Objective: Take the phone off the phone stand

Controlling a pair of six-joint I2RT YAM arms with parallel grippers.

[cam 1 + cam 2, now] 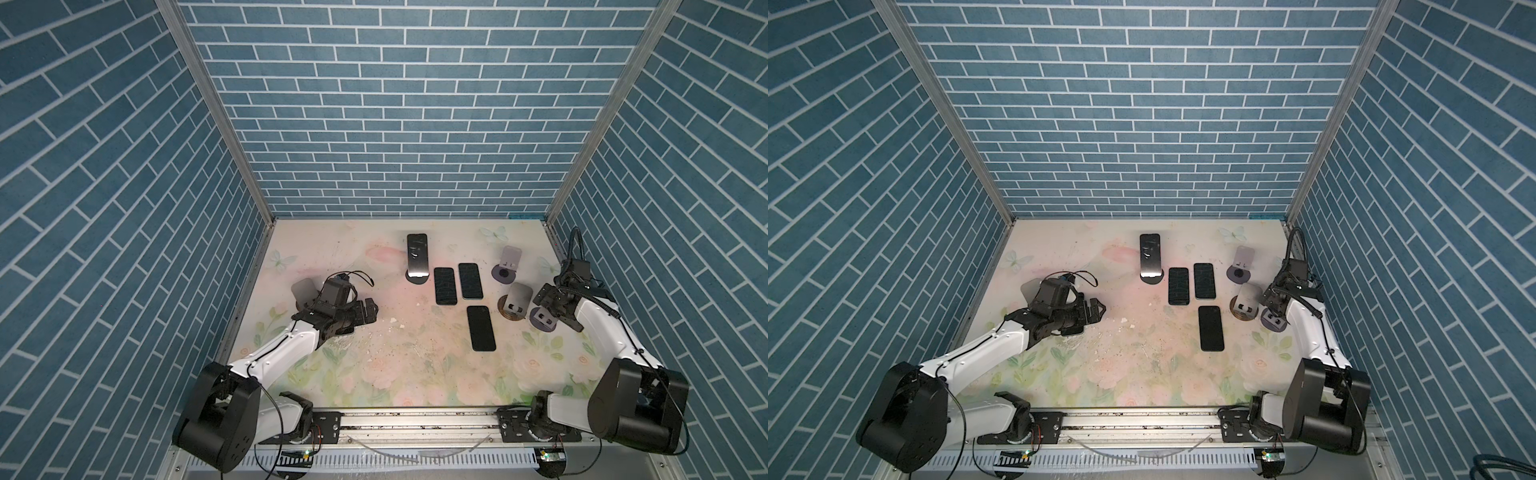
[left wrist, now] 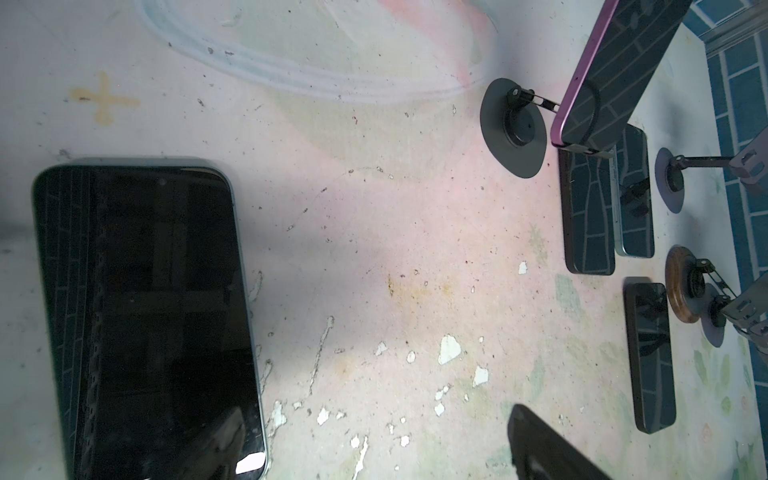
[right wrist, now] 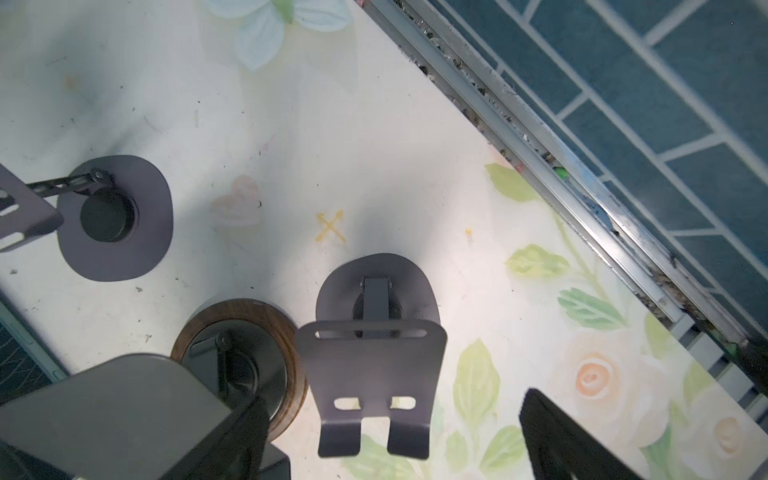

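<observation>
Pink-and-green flower print covers the table point(image 1: 374, 374), and four phones lie flat on it. Three are clustered mid-table point(image 1: 445, 286) and a fourth point(image 2: 145, 324) lies by your left arm.

The phone you still have to deal with point(image 1: 417, 255) leans on its stand point(image 1: 417, 277) at the back centre, screen facing you. Its lower edge sits in the stand's lip, and the nearest flat phone is just beside the base. Four more stands are empty: three on the right point(image 1: 517, 301) and one behind your left arm point(image 1: 303, 291).

Your left gripper point(image 1: 1098, 309) hangs above the table with its jaws apart and nothing between them. Your right gripper point(image 3: 390, 436) also has its jaws spread, either side of the nearest empty stand's plate, and is gripping nothing.

By my reading you are between picks, with one removal left. The left gripper is nearer to that phone. To take it, come in over the phone's upper half and close on its long edges. Then lift up and away along the lean so the lower edge clears the lip. Be careful not to drag the light stand into the flat phones beside it.
</observation>
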